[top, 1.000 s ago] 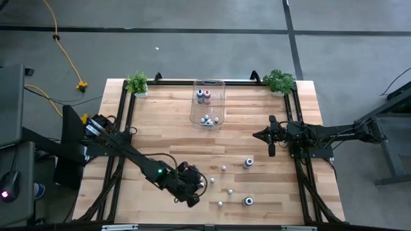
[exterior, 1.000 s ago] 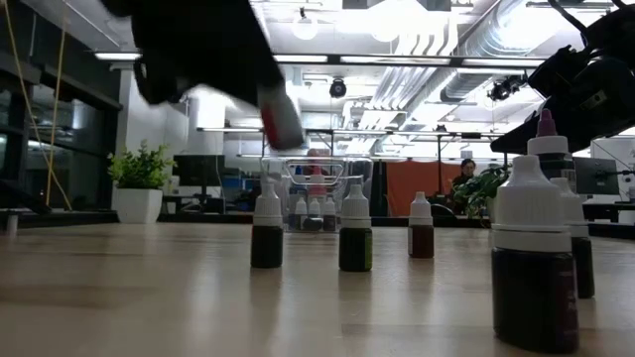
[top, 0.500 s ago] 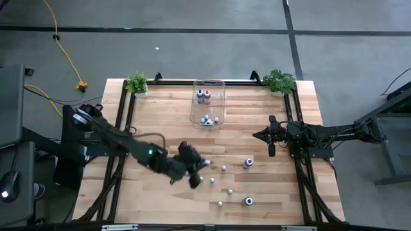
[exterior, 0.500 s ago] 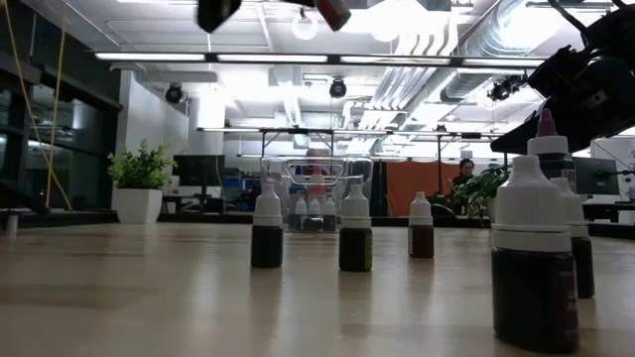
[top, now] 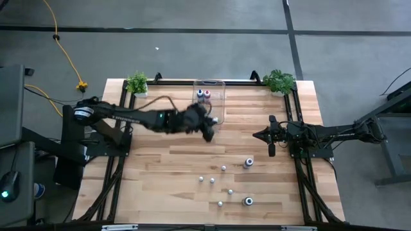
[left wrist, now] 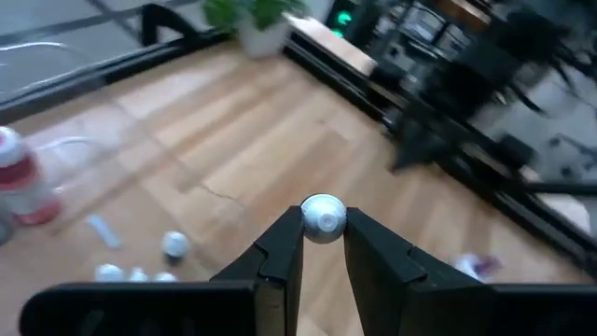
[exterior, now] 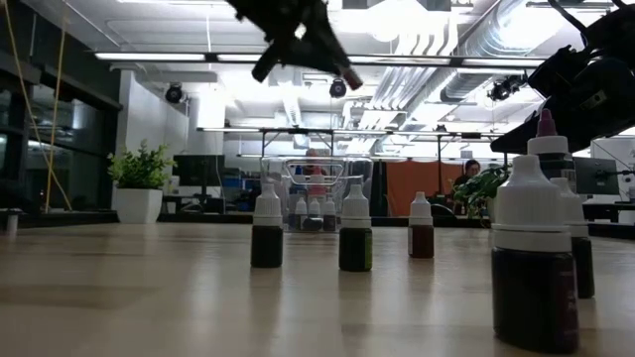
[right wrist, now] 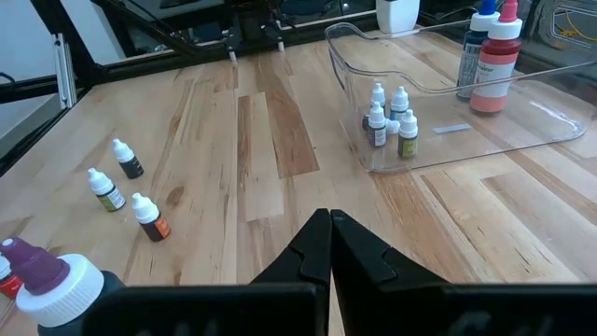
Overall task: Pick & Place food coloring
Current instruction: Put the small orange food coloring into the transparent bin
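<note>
L gripper (top: 209, 131) had swung from near-edge bottles to the clear bin (top: 220, 85), fingers clamped on a tiny food coloring bottle (left wrist: 323, 217) by its cap, prob light, stiff, slick; R gripper (right wrist: 330, 245) closed, parked.

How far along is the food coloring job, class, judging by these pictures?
Done: several bottles sit in the clear bin. In hand: the left gripper, near the bin, grips one small bottle. Left: seven bottles stand on the table; the right gripper waits shut at the table's right.
</note>
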### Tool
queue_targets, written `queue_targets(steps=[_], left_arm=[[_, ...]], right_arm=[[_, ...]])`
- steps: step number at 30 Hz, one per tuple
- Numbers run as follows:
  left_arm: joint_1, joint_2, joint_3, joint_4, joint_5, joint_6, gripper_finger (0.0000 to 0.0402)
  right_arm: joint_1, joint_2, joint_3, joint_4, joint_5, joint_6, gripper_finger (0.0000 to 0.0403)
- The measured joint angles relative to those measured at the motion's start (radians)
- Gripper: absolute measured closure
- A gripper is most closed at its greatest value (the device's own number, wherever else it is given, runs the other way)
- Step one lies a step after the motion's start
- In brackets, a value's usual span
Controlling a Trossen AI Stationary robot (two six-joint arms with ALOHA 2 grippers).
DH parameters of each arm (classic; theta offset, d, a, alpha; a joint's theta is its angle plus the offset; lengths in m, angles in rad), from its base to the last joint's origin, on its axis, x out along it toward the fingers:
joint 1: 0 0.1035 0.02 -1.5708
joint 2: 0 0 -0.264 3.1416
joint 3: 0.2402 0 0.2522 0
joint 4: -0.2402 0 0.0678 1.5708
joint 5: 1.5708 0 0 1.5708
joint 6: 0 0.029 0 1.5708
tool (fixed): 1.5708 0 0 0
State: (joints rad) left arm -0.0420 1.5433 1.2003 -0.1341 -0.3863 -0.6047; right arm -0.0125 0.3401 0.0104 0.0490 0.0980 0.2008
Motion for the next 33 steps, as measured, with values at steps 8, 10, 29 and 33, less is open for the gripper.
queue_targets(steps=[8,10,29,33], left_arm=[[0.155,0.0,0.0,-0.059,0.061,-0.089,0.0332],[0.173,0.0,0.0,-0.097,0.067,-0.098,0.0332],[0.227,0.055,0.002,-0.37,0.011,-0.08,0.0332],[0.225,0.081,0.001,-0.382,0.016,-0.051,0.0332]], right_arm=[[0.0,0.0,0.0,0.0,0.0,0.0,0.0402],[0.0,0.0,0.0,0.0,0.0,0.0,0.0402],[0.0,0.0,0.0,0.0,0.0,0.0,0.0402],[0.0,0.0,0.0,0.0,0.0,0.0,0.0402]])
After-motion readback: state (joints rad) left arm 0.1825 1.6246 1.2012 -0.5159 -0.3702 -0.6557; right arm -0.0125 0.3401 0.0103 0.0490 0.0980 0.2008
